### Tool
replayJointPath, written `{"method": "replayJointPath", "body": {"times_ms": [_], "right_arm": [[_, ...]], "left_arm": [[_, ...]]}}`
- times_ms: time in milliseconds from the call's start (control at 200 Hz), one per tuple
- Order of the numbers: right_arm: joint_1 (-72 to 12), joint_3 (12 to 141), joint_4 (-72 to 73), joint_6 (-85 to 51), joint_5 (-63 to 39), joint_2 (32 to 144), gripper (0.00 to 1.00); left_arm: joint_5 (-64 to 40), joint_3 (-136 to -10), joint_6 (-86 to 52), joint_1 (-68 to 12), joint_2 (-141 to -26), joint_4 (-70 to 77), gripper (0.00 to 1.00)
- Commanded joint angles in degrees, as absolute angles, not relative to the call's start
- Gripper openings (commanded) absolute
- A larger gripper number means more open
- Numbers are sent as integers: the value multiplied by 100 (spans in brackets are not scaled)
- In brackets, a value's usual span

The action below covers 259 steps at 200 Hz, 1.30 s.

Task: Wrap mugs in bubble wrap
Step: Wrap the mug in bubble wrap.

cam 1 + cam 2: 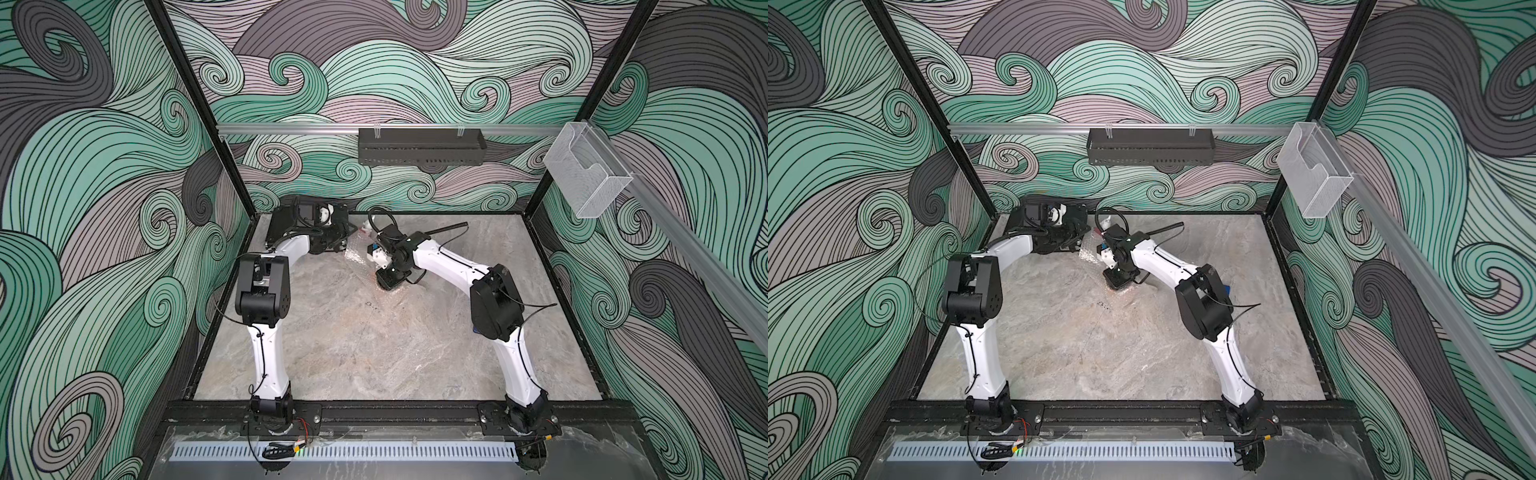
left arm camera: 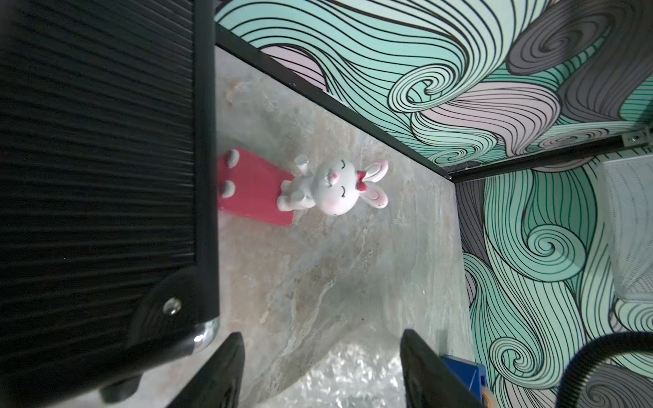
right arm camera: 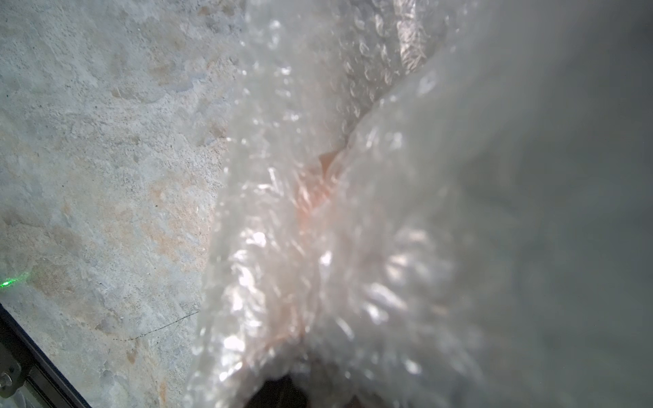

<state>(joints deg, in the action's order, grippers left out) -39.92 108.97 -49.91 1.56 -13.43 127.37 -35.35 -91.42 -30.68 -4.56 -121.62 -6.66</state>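
The bubble wrap (image 3: pixel 318 265) lies bunched right in front of the right wrist camera and hides most of that view. The mug shows only as an orange tint (image 3: pixel 327 160) through the wrap. My right gripper (image 1: pixel 388 284) points down into the bundle at mid-table, with one dark fingertip (image 3: pixel 279 392) just visible and its jaws covered. My left gripper (image 2: pixel 321 333) is at the back left with its jaws wide apart. Nothing sits between them, and an edge of the bubble wrap (image 2: pixel 353 374) lies on the table below.
A black ribbed case (image 2: pixel 99 176) stands close beside the left gripper at the back left corner. A red-and-white bunny figurine (image 2: pixel 332 187) lies ahead of it near the back wall. A blue tape dispenser (image 2: pixel 463 374) is beside one left finger. A black hose (image 1: pixel 449 226) lies behind the right arm.
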Motion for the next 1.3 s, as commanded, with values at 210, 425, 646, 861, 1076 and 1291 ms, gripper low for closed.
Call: {"method": "replayJointPath", "body": {"times_ms": [210, 425, 646, 861, 1076, 1291], "right_arm": [[-4076, 10779, -5033, 229, -1468, 12560, 34], [-4078, 10769, -5030, 194, -1506, 12527, 35], [-4076, 10743, -4994, 158, -1510, 12517, 35], [-4076, 10716, -4951, 93, -1505, 12503, 35], [-4078, 10654, -4872, -15, -1436, 12430, 38], [-4076, 10444, -4644, -225, -1383, 12239, 42]], "left_arm": [[-4403, -9105, -2659, -422, -12157, -768, 68], [-4418, -8468, -2696, -313, -11740, -479, 73], [-4627, -8301, -2841, -246, -11601, -258, 59], [-4755, -8201, -2918, -255, -11474, -198, 7], [-4802, -7884, -2927, -295, -11014, -197, 0], [-4666, -7307, -2920, -552, -10293, -300, 0]]}}
